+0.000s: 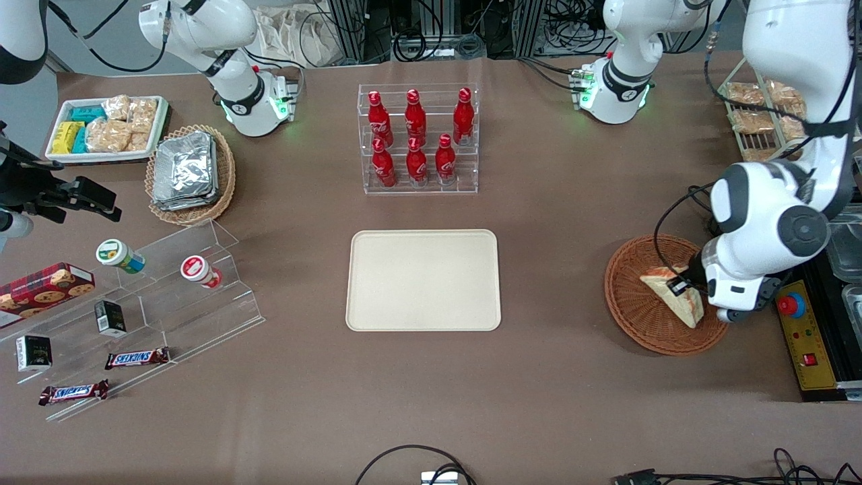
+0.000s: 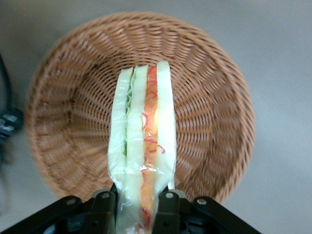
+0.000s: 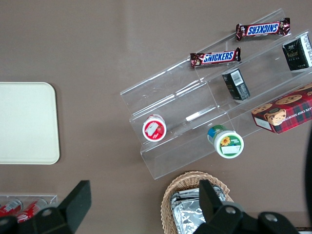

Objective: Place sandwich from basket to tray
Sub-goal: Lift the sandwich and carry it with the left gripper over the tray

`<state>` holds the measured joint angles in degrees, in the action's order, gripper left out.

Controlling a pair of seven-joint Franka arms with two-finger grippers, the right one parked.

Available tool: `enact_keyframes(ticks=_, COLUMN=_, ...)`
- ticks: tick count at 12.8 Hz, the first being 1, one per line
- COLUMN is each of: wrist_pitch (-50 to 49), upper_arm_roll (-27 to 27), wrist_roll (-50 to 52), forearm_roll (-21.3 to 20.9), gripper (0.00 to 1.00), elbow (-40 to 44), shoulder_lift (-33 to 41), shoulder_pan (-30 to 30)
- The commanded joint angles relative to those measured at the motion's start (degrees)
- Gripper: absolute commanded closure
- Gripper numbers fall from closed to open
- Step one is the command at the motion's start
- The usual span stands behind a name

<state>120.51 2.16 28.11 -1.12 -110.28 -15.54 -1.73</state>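
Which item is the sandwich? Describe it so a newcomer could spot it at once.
Start at the cream tray in the middle of the table, then look toward the working arm's end to the reddish-brown woven basket. The sandwich sits over it, pinched at one end in the gripper jaws. It is the only triangular wedge of pale bread, with green, orange and red filling on its edge.

Triangular sandwich (image 2: pixel 144 161) clamped on edge in end effector (image 2: pixel 138 207), over reddish-brown basket (image 1: pixel 630 306), cream tray (image 1: pixel 423 280) bare.
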Motion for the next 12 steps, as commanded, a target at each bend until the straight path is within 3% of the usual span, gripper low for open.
enact_keyframes(ticks=1, wrist_pitch=-11.9, upper_arm_roll=0.5, wrist_roll=-10.8, forearm_roll=0.3, gripper=1.00, elbow=7.2, shoulder_lift=3.1, shoulder_pan=0.3)
enact_keyframes(ticks=4, wrist_pitch=-22.6, upper_arm_roll=4.6, wrist_roll=-17.4, forearm_roll=-0.6, gripper=1.00, elbow=18.0, shoulder_lift=2.9, shoulder_pan=1.3)
enact_keyframes(ticks=7, wrist_pitch=-26.0, upper_arm_roll=12.4, wrist_roll=-21.0, forearm_roll=-4.4, gripper=1.00, elbow=21.9, shoulder_lift=3.2, shoulder_pan=2.0)
enact_keyframes(ticks=10, wrist_pitch=-28.1, upper_arm_roll=18.7, wrist_roll=-19.1, forearm_roll=-4.4, gripper=1.00, elbow=23.8, shoulder_lift=3.2, shoulder_pan=3.3)
enact_keyframes(ticks=12, wrist_pitch=-27.6, upper_arm_roll=21.9, wrist_roll=-12.4, forearm_roll=-5.0, gripper=1.00, elbow=23.8, shoulder_lift=2.7, shoulder_pan=5.1)
